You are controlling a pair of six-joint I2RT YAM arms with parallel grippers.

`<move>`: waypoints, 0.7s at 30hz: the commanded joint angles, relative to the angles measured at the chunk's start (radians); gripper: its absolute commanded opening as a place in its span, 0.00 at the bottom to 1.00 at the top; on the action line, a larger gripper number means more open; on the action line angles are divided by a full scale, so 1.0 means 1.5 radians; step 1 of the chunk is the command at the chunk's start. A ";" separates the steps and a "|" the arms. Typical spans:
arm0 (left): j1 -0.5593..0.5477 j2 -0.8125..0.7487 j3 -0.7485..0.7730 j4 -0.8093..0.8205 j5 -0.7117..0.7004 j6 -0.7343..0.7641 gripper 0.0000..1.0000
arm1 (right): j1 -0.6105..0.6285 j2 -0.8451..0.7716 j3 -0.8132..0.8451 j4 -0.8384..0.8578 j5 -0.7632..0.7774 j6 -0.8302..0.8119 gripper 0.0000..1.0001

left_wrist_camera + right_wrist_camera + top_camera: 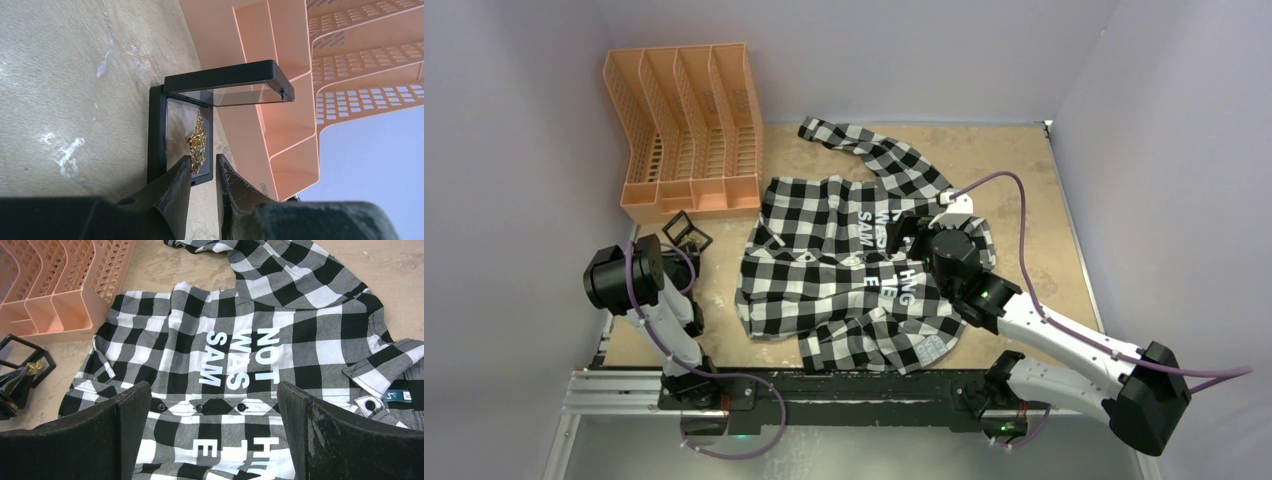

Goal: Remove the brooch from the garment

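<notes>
The gold brooch (pixel 197 140) lies inside a small open black case (pixel 156 135) on the table, off the garment. Its hinged lid (pixel 225 80) stands up. My left gripper (pixel 204 162) is right at the case with its fingers a narrow gap apart. One fingertip (pixel 184 167) is against the brooch's near end. The brooch also shows in the right wrist view (pixel 34 367). The black-and-white check garment (pixel 844 270) lies spread in the table's middle. My right gripper (pixel 214 390) hovers wide open and empty over its button row and white lettering.
An orange slotted file organizer (pixel 686 130) stands at the back left, just behind the black case (pixel 686 232). The garment's teal label patch (pixel 397 396) is at the collar on the right. Grey walls enclose the table.
</notes>
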 commanded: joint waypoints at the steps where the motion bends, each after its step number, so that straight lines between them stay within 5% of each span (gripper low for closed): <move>1: 0.005 -0.036 -0.012 0.176 0.002 -0.008 0.23 | 0.003 -0.004 -0.005 0.023 0.001 -0.011 0.98; 6: 0.006 -0.118 -0.010 0.071 -0.002 0.010 0.26 | 0.002 -0.008 -0.005 0.022 0.000 -0.011 0.98; 16: 0.005 -0.363 0.014 -0.302 -0.061 0.085 0.30 | 0.002 -0.017 -0.004 0.019 -0.004 -0.011 0.98; 21: 0.005 -0.398 0.074 -0.450 -0.036 0.113 0.31 | 0.003 -0.021 -0.004 0.017 -0.007 -0.010 0.98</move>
